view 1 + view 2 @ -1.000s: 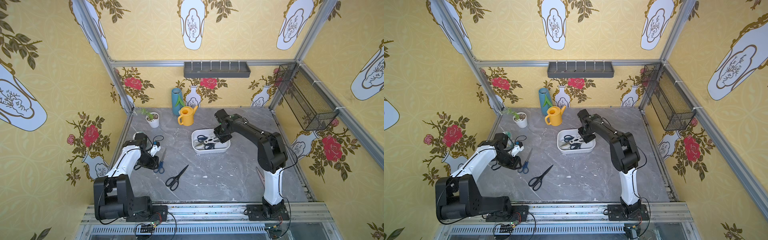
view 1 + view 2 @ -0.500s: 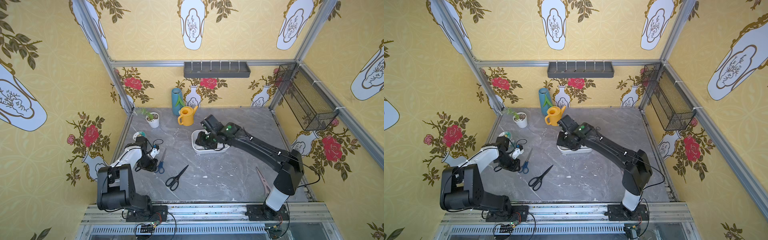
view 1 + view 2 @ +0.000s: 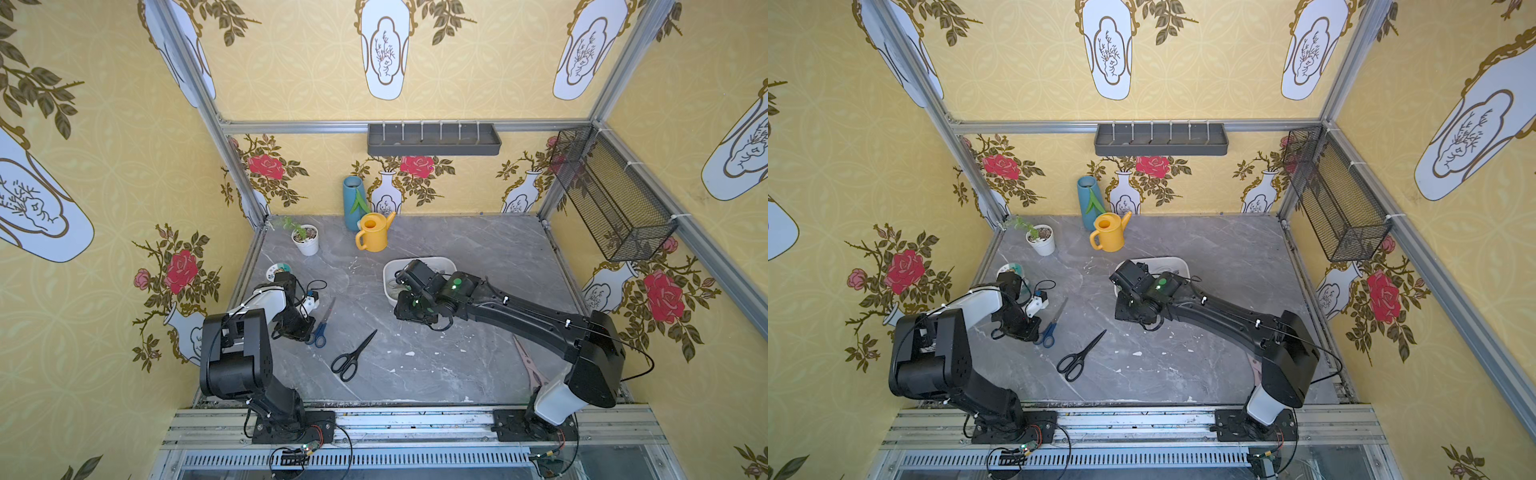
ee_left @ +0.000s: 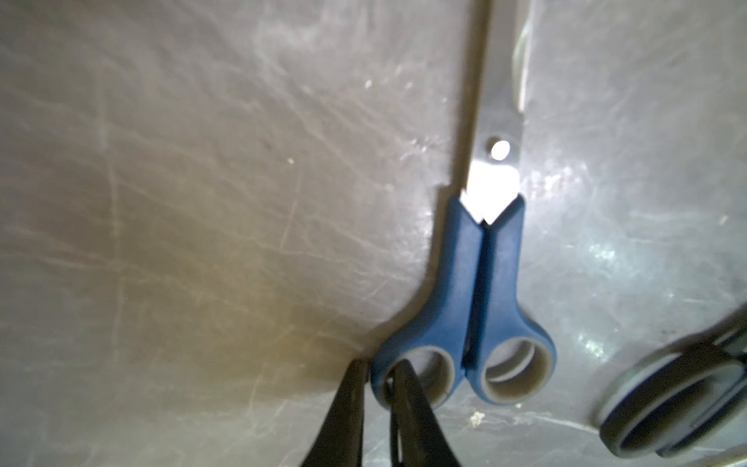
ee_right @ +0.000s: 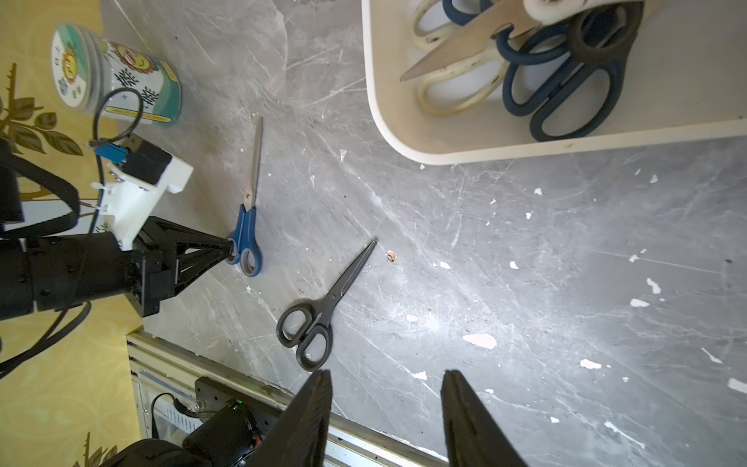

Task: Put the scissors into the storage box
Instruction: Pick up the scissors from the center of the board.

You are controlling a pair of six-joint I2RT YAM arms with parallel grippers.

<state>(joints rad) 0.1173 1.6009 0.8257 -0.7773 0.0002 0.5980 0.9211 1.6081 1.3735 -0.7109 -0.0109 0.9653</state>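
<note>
1. The storage box [image 5: 388, 121] is a low white tub with round corners. It sits on the grey table [image 3: 478, 353], a little past the middle and toward the right.
2. Inside the box lie cream-handled scissors [image 5: 461, 81] and dark blue-handled scissors [image 5: 566, 97], piled across each other. In both top views the right arm covers most of the box, so I cannot count every pair.
3. A long grey tray [image 3: 434, 139] hangs on the far wall. What is in it is too small to tell.
4. A black wire basket [image 3: 611, 195] hangs on the right wall.
5. A white pot [image 3: 306, 243] with a small green plant stands at the far left of the table. Near it stand a yellow watering can [image 3: 374, 232] and a tall blue vase [image 3: 354, 199].
6. A round patterned tin [image 5: 117, 77] stands at the left edge of the table.
7. A small pair of blue scissors [image 4: 477, 283] lies flat on the left side of the table. The blades are shiny steel, shut, and point to the far side.
8. The left gripper [image 4: 380, 388] pinches one blue handle ring. One finger is inside the ring and one is outside, squeezed tight on it.
9. The black scissors [image 3: 353, 351] lie flat near the middle of the table, closer to the front, and nothing touches them.
10. The right gripper [image 5: 386, 408] hangs above the table beside the box with its two fingers apart, holding nothing.
11. A pinkish pair [image 3: 528, 359] peeks out under the right arm, at the near right.
</note>
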